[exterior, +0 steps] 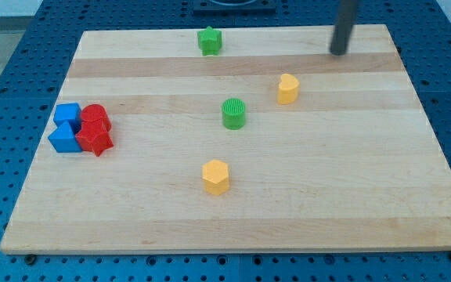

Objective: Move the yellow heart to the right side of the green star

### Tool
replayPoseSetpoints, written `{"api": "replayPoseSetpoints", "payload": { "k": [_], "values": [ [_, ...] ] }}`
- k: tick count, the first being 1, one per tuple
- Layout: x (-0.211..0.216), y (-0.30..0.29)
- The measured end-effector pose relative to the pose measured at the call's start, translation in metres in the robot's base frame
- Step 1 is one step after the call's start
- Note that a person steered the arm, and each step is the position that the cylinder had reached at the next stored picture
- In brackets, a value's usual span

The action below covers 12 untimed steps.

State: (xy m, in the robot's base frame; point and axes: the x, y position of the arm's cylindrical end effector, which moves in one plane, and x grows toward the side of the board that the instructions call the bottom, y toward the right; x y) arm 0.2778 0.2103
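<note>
Yellow hexagon [216, 176] — centre, bottommost block

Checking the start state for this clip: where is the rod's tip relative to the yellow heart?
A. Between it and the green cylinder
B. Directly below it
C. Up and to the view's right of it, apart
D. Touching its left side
C: my tip stands near the board's top edge, clear of the yellow heart, with bare wood between them.
</note>
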Motion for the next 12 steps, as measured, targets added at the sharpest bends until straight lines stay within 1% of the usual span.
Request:
{"api": "replayPoseSetpoints", "payload": {
  "k": [1, 2, 3, 4, 5, 6, 8, 9, 10, 11, 12],
  "values": [
    [0.049, 0.015],
    [0.092, 0.01],
    [0.126, -0.052],
    [0.12, -0.119],
    [0.062, -0.141],
    [0.018, -0.142],
    [0.024, -0.142],
    [0.003, -0.142],
    [-0.019, -0.168],
    [-0.012, -0.15],
    [-0.012, -0.109]
  ]
}}
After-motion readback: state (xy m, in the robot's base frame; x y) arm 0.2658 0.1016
